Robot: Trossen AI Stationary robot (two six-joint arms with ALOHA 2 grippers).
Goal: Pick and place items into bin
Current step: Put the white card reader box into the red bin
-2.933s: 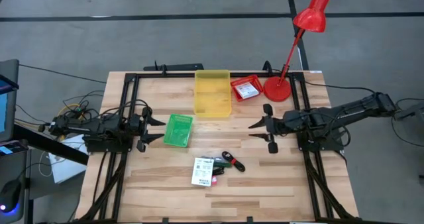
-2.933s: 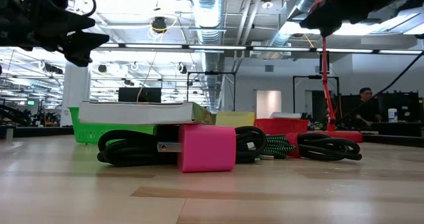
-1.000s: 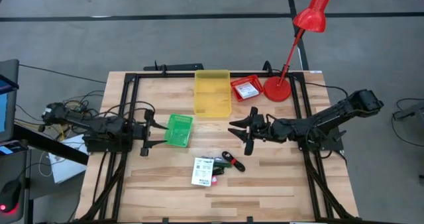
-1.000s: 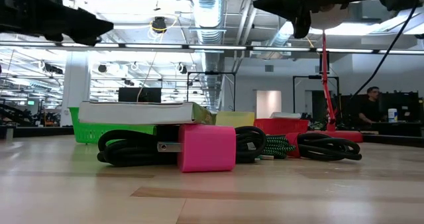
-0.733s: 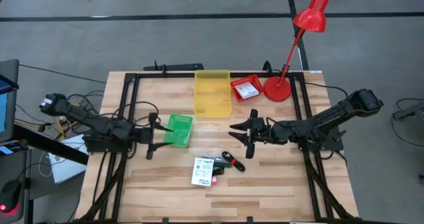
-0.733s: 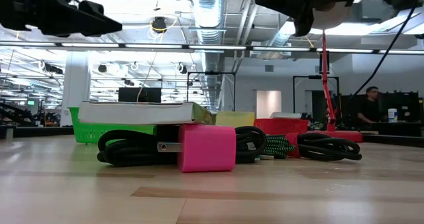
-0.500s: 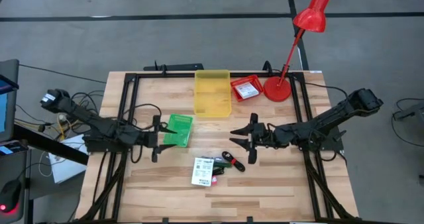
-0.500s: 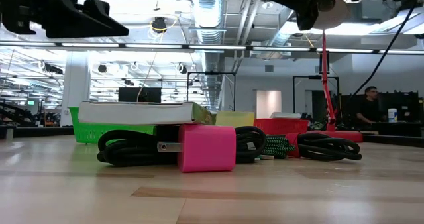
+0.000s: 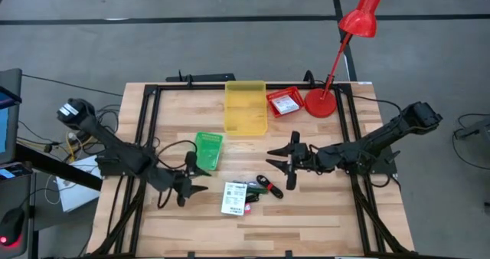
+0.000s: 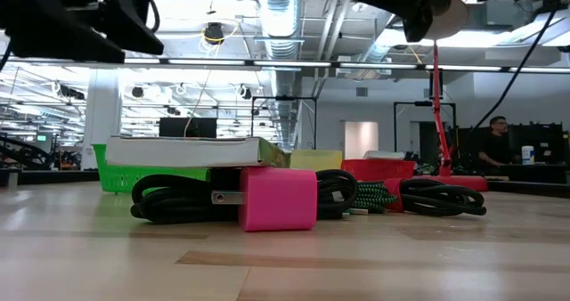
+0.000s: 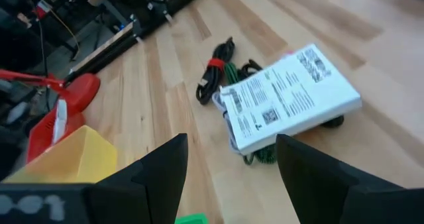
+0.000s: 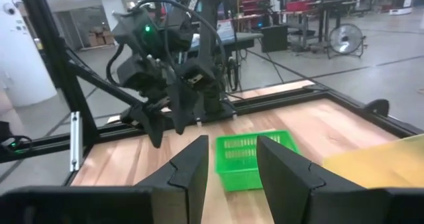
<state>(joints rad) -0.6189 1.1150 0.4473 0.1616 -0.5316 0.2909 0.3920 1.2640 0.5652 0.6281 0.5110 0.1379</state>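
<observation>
White packet [image 9: 234, 197] lies flat, long axis seemingly toward the yellow bin [image 9: 245, 106].

This is an industrial robotics lab or workshop. Exposed silver ducts [image 10: 283, 16] and strip lights run under an open ceiling, the floor [image 9: 191, 44] is grey concrete marked with dark lines, a floor fan [image 12: 349, 37] stands among equipment racks, and a person [image 10: 492, 141] sits at a distant bench.

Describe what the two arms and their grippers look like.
Both arms are black, slim and jointed, with black cables running along them. The left gripper and right gripper each end in two dark, angular fingers. A small green light glows on the left arm's wrist.
</observation>
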